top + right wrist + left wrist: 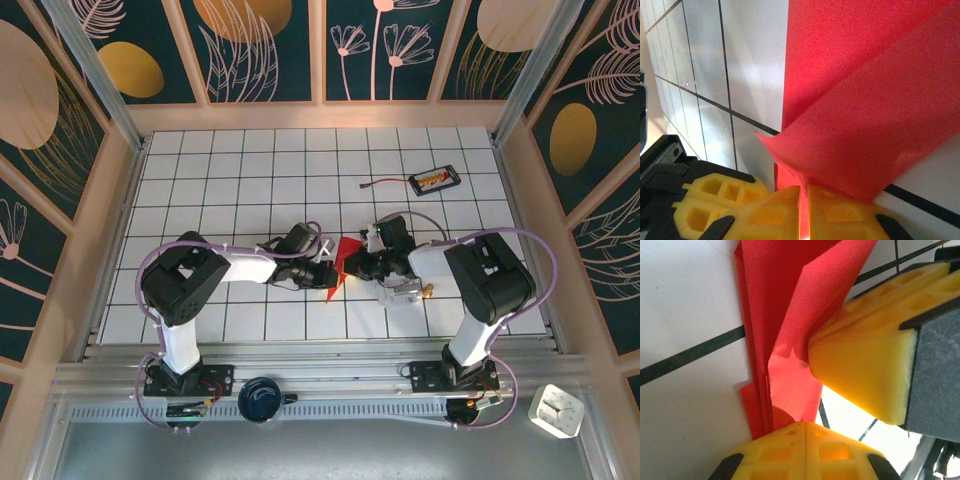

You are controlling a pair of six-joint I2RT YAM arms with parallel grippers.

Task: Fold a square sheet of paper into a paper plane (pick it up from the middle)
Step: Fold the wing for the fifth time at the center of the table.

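The square sheet of paper [341, 262] is bright red and partly folded into a pointed shape with raised flaps. It lies near the table's middle, between both grippers. My left gripper [327, 273] comes in from the left. In the left wrist view its yellow jaws [805, 426] are pressed together at the paper's [785, 290] lower edge, with no red showing in the seam. My right gripper [359, 266] reaches in from the right. Its jaws [803, 192] are slightly open around a lifted flap of the paper [865, 100], red showing in the gap. One right finger [865, 365] presses the flap.
A small black tray [434, 180] with a cable lies at the back right. A small clear piece [408, 291] sits by the right arm. Wooden walls ring the white grid table [220, 180]. A dark round object [262, 398] and a white box [556, 410] sit off its front edge.
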